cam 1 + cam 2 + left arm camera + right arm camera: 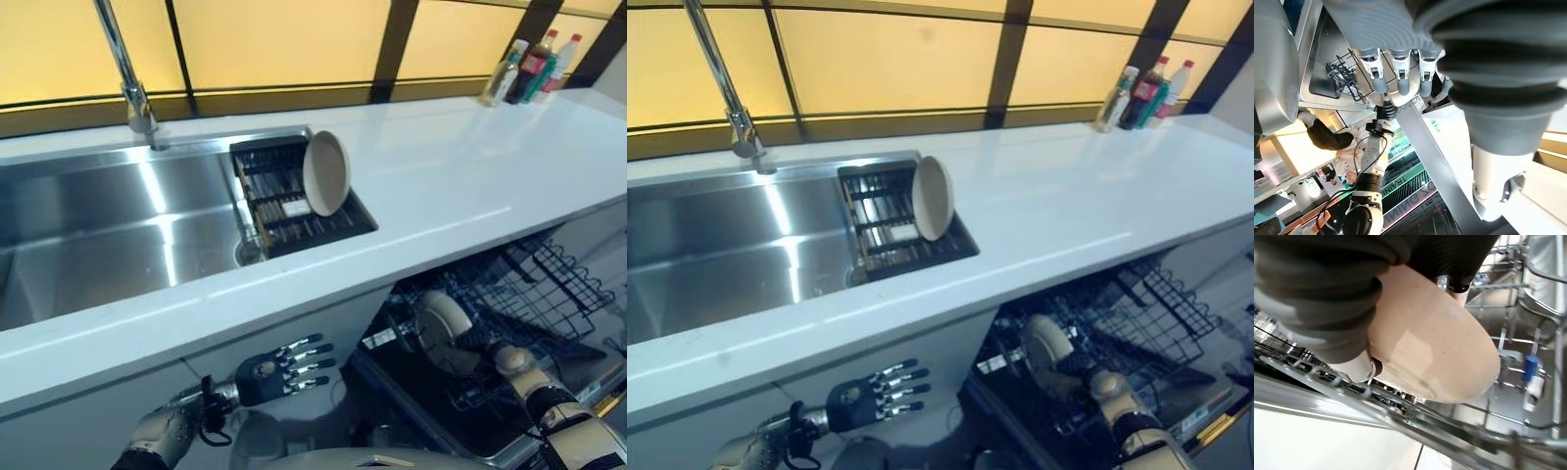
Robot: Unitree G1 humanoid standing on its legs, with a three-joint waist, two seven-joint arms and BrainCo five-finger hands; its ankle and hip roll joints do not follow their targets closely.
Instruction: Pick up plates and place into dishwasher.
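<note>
Your right hand [1347, 308] reached down into the open dishwasher [549, 294] below the front edge of the white surface [470, 166], toward its right end. It carried a beige plate [443, 328], held on edge among the wires of the lower rack [460, 392]. In your right wrist view the plate's [1435, 357] pale underside lay directly against the dark ribbed cover, with rack wires passing beneath it. You could not tell from any view how the fingers of that hand stood, since the plate and the cover hid them.

Your left hand [284, 367] hung in front of the cabinet face under the surface's front edge, left of the dishwasher. Its fingers [1400, 78] were straight and spread, and they held nothing.

A second beige plate [325, 173] stood nearly upright in the dark drying rack [284, 211]. That rack sat in the right end of the steel sink [98, 235], which was set into the left part of the surface. The plate leaned at the rack's far right side, close to the sink's rim. A tall faucet [122, 69] rose from the far edge of the sink.

A group of bottles [534, 67] stood at the far right corner of the surface, well apart from the sink. The dishwasher's upper wire basket [563, 279] was pulled out to the right of the held plate.
</note>
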